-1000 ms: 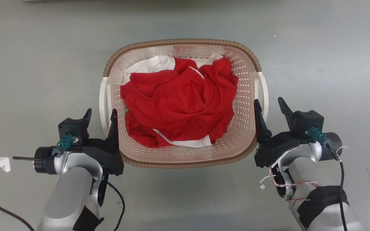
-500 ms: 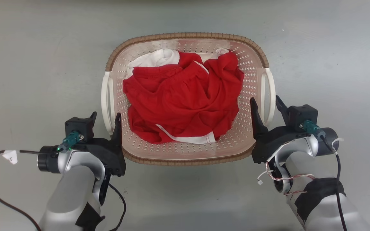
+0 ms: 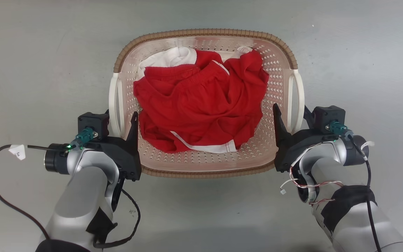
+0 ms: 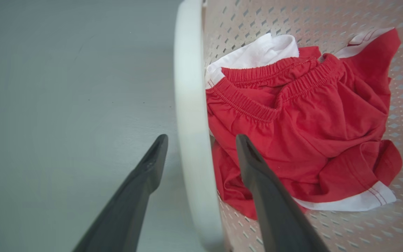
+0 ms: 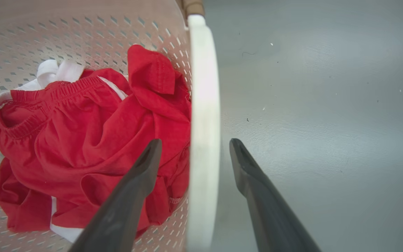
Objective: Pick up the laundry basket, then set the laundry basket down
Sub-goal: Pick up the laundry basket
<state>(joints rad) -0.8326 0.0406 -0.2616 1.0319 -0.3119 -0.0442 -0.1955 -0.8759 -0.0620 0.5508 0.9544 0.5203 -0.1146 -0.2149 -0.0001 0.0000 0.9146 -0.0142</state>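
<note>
The laundry basket [image 3: 205, 33] sits on the grey floor, pale and perforated, with a brown ribbed rim. Red clothes [image 3: 201, 105] and a white garment [image 3: 173, 57] lie inside it. My left gripper [image 3: 121, 120] is open, one finger on each side of the white left handle [image 3: 114, 101]. In the left wrist view that handle [image 4: 189, 105] runs between the fingers [image 4: 152, 164] with gaps on both sides. My right gripper [image 3: 291, 115] is open in the same way around the right handle [image 3: 297, 98]. That handle [image 5: 205, 87] passes between its fingers [image 5: 247, 168], the inner finger over the red clothes [image 5: 82, 140].
Bare grey floor [image 3: 30, 70] surrounds the basket on all sides. A black cable with a white tag [image 3: 18, 151] hangs from my left wrist. Loose red and white wires [image 3: 310, 189] trail from my right wrist.
Both grippers have moved down at the basket's sides, so each handle now lies deeper between the open fingers. The picture has shifted a little, so the camera has moved too.
</note>
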